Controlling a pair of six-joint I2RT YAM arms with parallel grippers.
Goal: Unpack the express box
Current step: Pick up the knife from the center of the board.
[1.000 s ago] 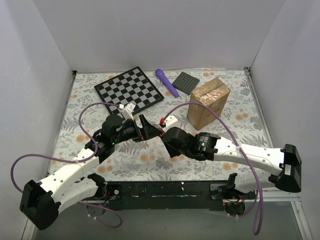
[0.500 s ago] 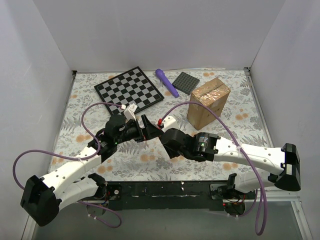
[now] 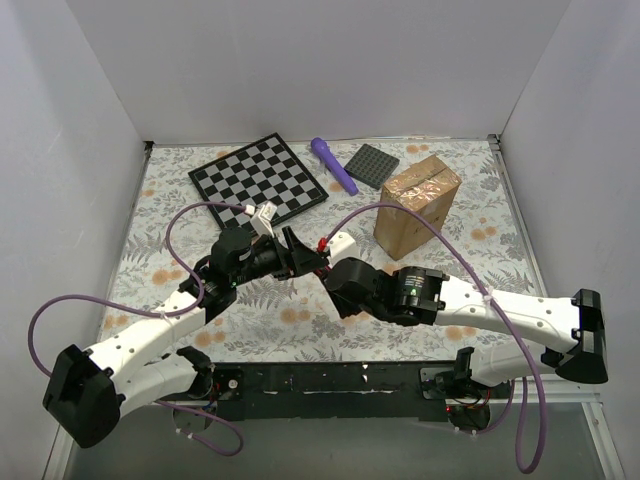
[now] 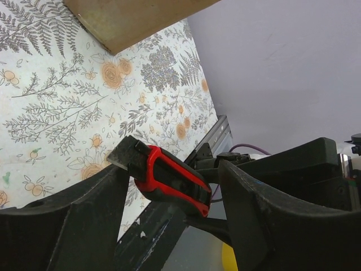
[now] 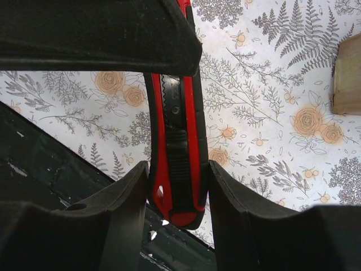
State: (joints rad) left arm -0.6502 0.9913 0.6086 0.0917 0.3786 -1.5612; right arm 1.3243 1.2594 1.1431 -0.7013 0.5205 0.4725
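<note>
Right tool (image 5: 178, 180) clamped on red utility knife (image 5: 172, 113). Left tool (image 4: 172, 169) spread wide, straddling knife's blade end. Both meet mid-tabletop (image 3: 480, 250). Express box (image 3: 418, 205) well apart, far-right of tools, taped shut, top seam running diagonally away. Right arm nearer.

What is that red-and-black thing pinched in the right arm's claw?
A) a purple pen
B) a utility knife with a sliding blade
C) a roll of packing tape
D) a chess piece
B: the right wrist view shows a red-and-black utility knife with a ridged slider, pinched between the two fingers of the right claw, and the left wrist view shows its metal blade tip.
</note>
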